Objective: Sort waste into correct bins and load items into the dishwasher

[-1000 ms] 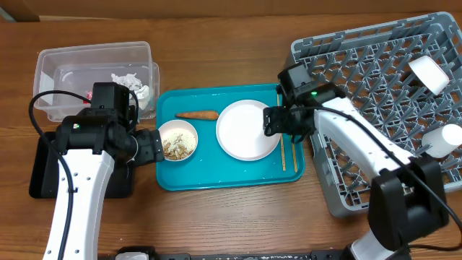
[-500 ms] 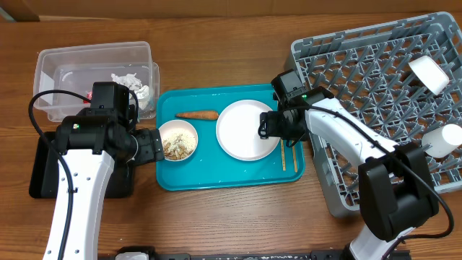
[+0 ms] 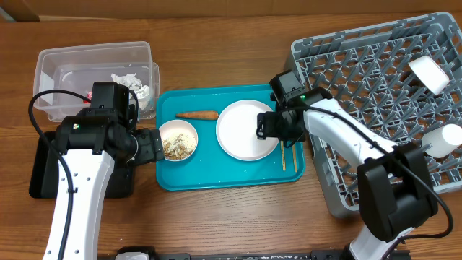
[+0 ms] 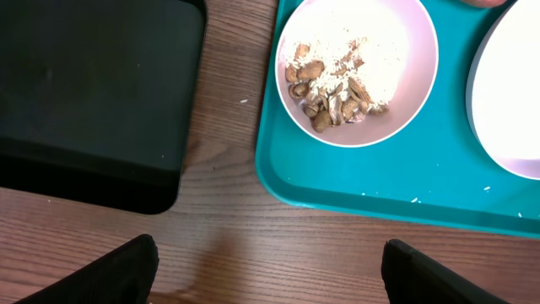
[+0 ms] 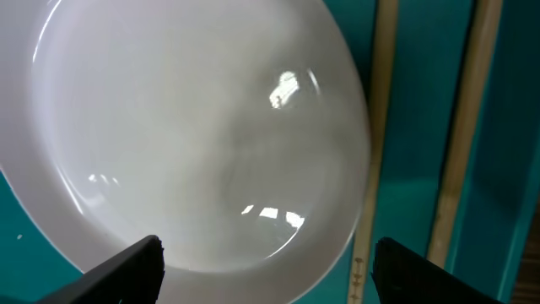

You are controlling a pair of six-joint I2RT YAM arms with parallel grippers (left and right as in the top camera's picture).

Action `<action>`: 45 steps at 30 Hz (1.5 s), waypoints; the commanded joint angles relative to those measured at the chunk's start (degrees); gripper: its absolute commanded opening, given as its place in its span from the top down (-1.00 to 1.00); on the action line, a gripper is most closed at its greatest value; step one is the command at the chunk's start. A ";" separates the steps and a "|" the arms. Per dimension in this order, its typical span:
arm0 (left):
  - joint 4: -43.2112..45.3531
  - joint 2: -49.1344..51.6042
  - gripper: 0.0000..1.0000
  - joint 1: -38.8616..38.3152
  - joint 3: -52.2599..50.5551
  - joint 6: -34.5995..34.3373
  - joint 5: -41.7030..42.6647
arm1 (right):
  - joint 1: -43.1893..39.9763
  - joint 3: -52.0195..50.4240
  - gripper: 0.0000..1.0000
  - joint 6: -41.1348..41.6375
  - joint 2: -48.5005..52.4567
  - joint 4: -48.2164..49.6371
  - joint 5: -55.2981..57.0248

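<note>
Both grippers spread, nothing held.
My left gripper (image 4: pixel 270 274) waits open; the bowl of food scraps (image 4: pixel 359 67) lies just ahead-right, the black tray (image 4: pixel 93 93) ahead-left, I think for tipping. My right gripper (image 5: pixel 274 270), open too, has moved a little left over the white plate (image 5: pixel 186 127), chopsticks (image 5: pixel 380 127) at its right, probably to take the rim.

Both arms are the same make: smooth white shells over the long links, black blocky housings at the joints. The left arm (image 3: pixel 76 180) has a thin black cable (image 3: pixel 34 108) looping out from its side. On the right arm (image 3: pixel 346 137) a small green light (image 3: pixel 314 92) glows on the black wrist housing. The left hand (image 4: pixel 268 279) and right hand (image 5: pixel 270 270) both end in matte black fingers (image 4: pixel 118 274) with rounded tips.
</note>
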 commanded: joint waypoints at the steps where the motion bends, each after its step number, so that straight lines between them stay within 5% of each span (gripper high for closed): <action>1: 0.20 -0.57 -0.73 0.22 -0.31 -0.76 0.42 | 1.40 -0.24 -0.63 0.33 0.26 0.24 -0.74; 33: -0.59 -0.57 -0.73 0.22 -0.31 -0.74 0.42 | 4.00 -0.22 -0.58 4.83 5.11 -0.11 5.27; 37: -0.59 -0.57 -0.74 0.22 -0.31 -0.74 0.42 | 4.00 -0.20 -0.22 4.81 5.11 -0.09 4.09; 41: -0.59 -0.57 -0.73 0.22 -0.31 -0.76 0.44 | 3.98 -0.20 -0.08 4.79 5.11 0.04 4.11; 45: -0.66 -0.57 -0.74 0.22 -0.31 -0.76 0.42 | 3.93 -0.20 0.35 4.81 5.11 0.50 4.31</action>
